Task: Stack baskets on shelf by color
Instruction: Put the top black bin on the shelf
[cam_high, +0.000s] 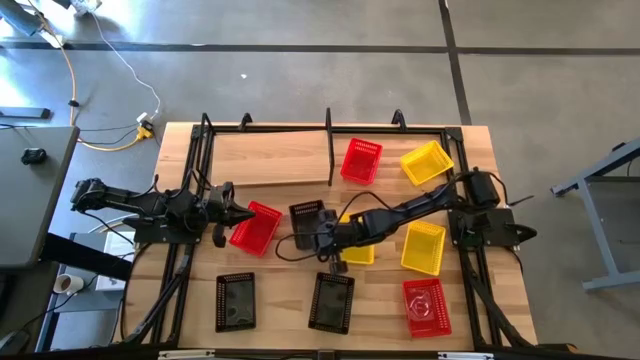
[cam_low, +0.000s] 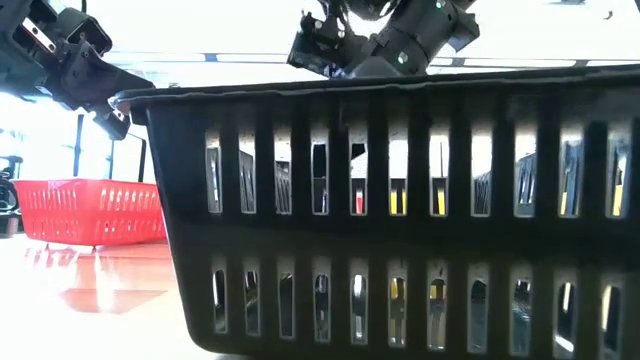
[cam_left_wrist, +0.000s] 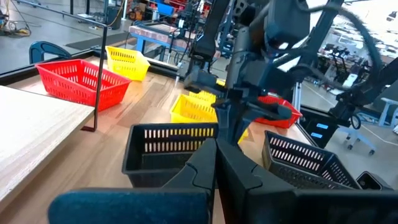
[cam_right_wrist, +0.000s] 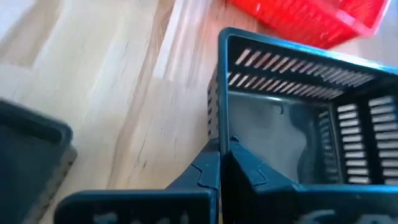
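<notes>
Right gripper (cam_high: 322, 228) at the middle black basket (cam_high: 306, 218), fingers pressed together, grasp cannot be told. Left gripper (cam_high: 240, 212) beside a red basket (cam_high: 255, 228), fingers clenched.

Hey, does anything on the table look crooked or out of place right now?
Yes. The yellow basket in the far right corner of the table sits skewed to its frame, and the red basket beside the left gripper lies at an angle.

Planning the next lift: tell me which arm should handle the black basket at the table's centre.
Right. The right end effector sits at that black basket, its fingers closed over the basket's wall in its wrist view. The left end effector is at a red basket instead.
</notes>
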